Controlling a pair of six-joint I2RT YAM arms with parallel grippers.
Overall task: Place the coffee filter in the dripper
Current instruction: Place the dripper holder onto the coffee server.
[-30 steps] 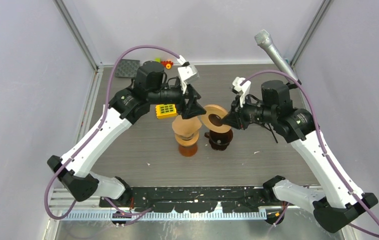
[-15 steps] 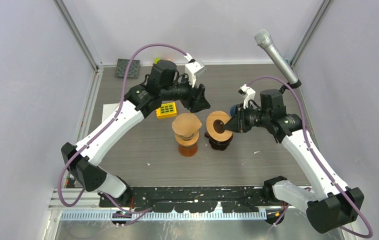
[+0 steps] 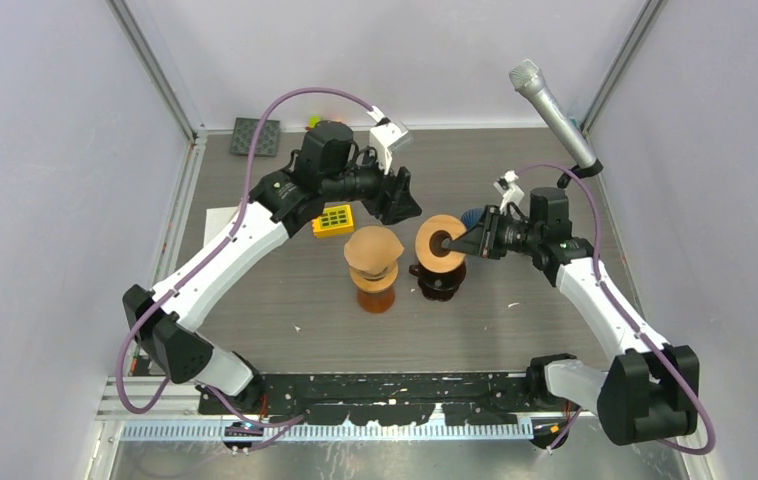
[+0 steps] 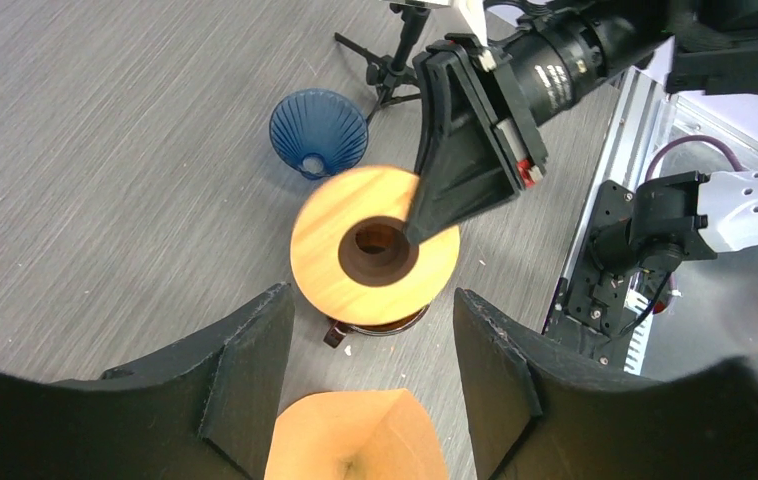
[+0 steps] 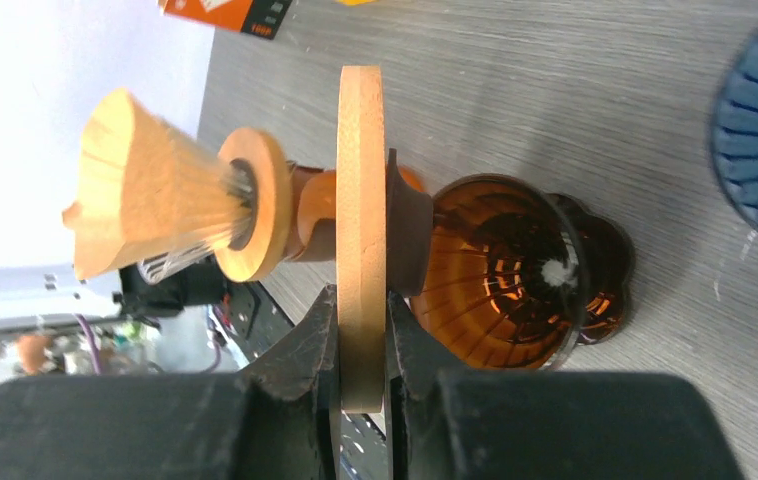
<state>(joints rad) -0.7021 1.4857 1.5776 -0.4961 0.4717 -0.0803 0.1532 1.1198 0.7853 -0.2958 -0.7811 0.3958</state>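
Note:
The tan paper coffee filter (image 3: 373, 248) sits as a cone on a wooden holder, also low in the left wrist view (image 4: 355, 440) and at left in the right wrist view (image 5: 140, 190). The amber glass dripper (image 3: 442, 283) stands just right of it (image 5: 515, 270). My right gripper (image 3: 452, 241) is shut on a wooden ring with a dark centre (image 3: 438, 240), holding it nearly flat, a little tilted, over the dripper (image 5: 360, 200). My left gripper (image 3: 402, 207) is open and empty, behind and above the filter (image 4: 368, 330).
A blue ribbed dripper (image 3: 470, 215) lies behind the amber one (image 4: 317, 130). A microphone on a small tripod (image 3: 547, 100) stands at back right. A yellow grid block (image 3: 333, 218), a dark pad (image 3: 255, 135) and white paper (image 3: 217, 215) lie at back left.
My left gripper has moved only a little. My right arm has lowered and turned the wooden ring.

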